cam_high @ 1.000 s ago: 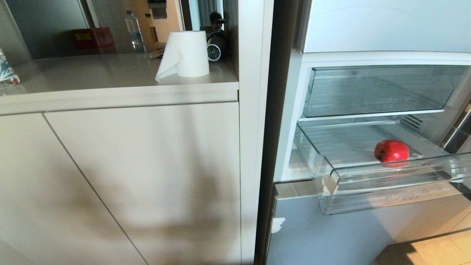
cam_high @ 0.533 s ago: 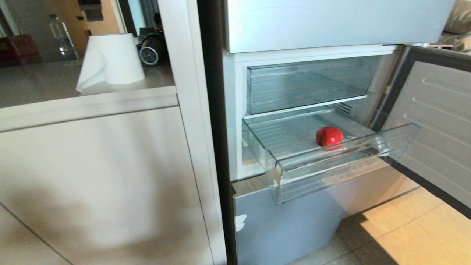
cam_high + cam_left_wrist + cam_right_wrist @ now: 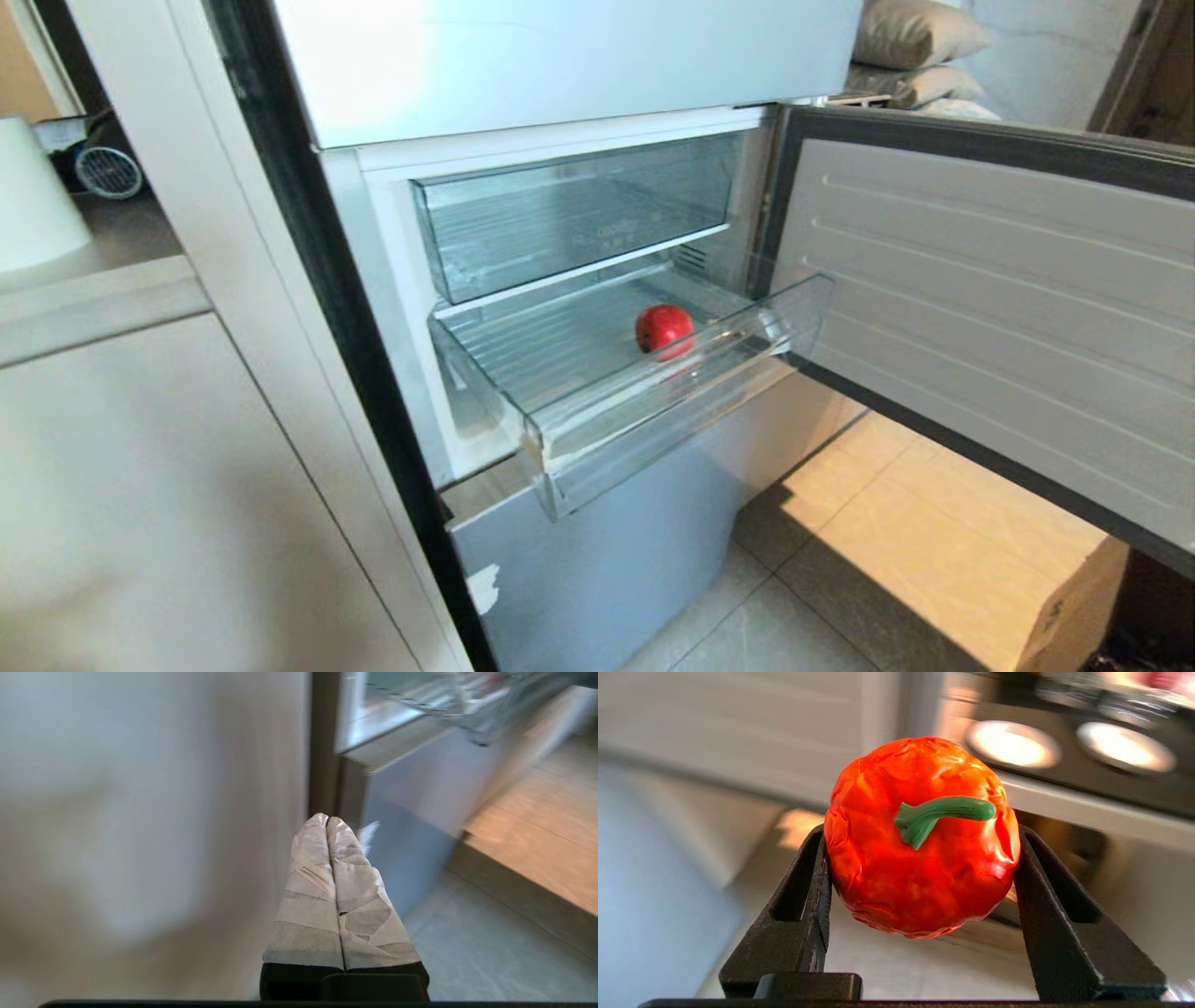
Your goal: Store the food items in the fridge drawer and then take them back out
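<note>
1. The left gripper [image 3: 327, 823] shows only in its wrist view, low beside the pale cabinet front [image 3: 140, 812], pointing at the dark fridge edge; its 2 taped fingers [image 3: 308, 891] are pressed flat together with nothing between them.
2. In the head view, where neither arm appears, the fridge drawer [image 3: 653, 411] is pulled out at the centre, below the upper clear bin [image 3: 579, 219].
3. The red apple [image 3: 665, 329] rests on the drawer's ribbed floor, toward 3 o'clock, just behind the front lip.
4. The open fridge door [image 3: 990, 308] stands at 3 o'clock of the drawer.
5. The right gripper [image 3: 920, 858] clamps the orange-red fruit [image 3: 920, 877] between its 2 black fingers [image 3: 803, 905], 1 on each flank, green stem [image 3: 941, 814] facing the camera.
</note>
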Robot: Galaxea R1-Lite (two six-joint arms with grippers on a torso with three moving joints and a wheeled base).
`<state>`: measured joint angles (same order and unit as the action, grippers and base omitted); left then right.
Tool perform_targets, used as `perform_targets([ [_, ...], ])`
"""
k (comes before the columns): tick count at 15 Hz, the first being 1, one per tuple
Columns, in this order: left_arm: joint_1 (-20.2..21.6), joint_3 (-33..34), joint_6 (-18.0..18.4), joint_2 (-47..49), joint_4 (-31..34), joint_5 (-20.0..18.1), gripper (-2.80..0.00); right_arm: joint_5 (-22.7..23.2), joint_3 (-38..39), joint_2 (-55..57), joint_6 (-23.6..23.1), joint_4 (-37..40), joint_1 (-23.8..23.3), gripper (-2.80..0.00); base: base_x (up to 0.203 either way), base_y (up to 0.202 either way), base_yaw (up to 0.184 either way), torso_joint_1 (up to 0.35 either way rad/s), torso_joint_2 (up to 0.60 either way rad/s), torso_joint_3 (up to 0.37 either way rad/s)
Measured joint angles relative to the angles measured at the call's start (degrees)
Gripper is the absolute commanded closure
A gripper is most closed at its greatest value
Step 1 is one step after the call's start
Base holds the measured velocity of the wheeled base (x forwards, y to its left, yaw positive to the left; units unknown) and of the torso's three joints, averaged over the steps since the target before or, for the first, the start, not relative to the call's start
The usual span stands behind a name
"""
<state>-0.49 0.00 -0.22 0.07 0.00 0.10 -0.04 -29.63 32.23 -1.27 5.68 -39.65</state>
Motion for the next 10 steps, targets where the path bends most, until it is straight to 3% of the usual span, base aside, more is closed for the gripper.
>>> perform_targets([
  [5, 0.0, 0.0, 0.0, 0.0, 0.0, 0.0, 0.0, 3.4, 1.0, 10.0, 1.3, -12.1, -14.7, 0.0, 0.0, 0.001, -0.01, 0.001, 0.0, 0.001],
  [10, 0.0, 0.0, 0.0, 0.0, 0.0, 0.0, 0.0, 4.0, -4.7, 28.0, 5.3, -24.1, -24.2, 0.0, 0.0, 0.0, 0.0, 0.0, 0.0, 0.0],
])
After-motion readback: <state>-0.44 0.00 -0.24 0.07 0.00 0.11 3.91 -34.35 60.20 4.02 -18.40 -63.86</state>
